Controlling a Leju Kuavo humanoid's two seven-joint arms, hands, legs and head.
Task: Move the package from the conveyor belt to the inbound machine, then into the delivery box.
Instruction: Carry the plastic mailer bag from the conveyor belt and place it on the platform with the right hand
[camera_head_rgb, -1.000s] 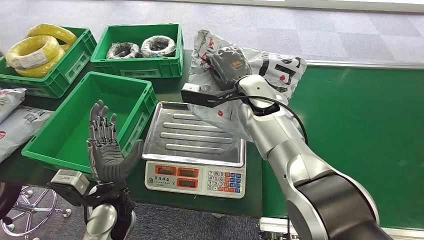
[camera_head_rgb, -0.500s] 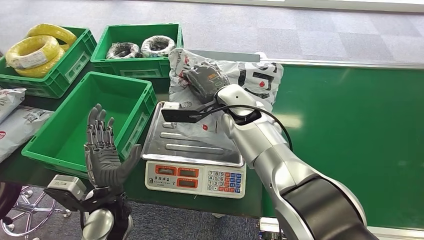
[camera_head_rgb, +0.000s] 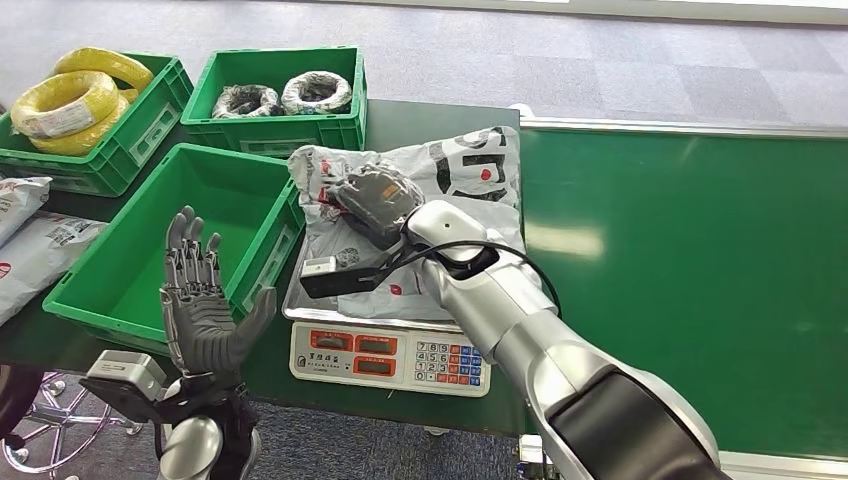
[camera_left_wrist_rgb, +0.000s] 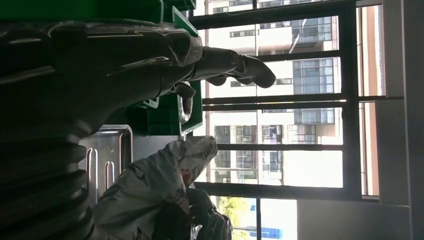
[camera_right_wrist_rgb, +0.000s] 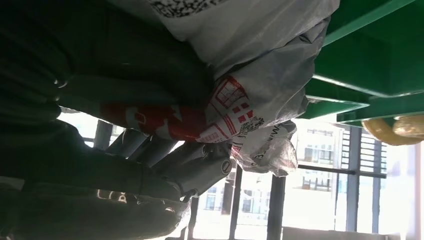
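Observation:
A grey plastic package with red and black print lies over the steel pan of the scale, its far end reaching the dark table. My right hand grips the package from above; in the right wrist view the package is bunched against the fingers. My left hand is raised with fingers spread, empty, in front of the near green crate. From the left wrist the package shows beside the scale pan.
The green conveyor belt runs along the right. Two more green crates at the back left hold yellow cable coils and dark wrapped coils. White parcels lie at the far left. A chair base stands below the table.
My right hand has carried the package left and down from above the belt's end onto the scale pan. My left hand has drifted slightly left, still spread.

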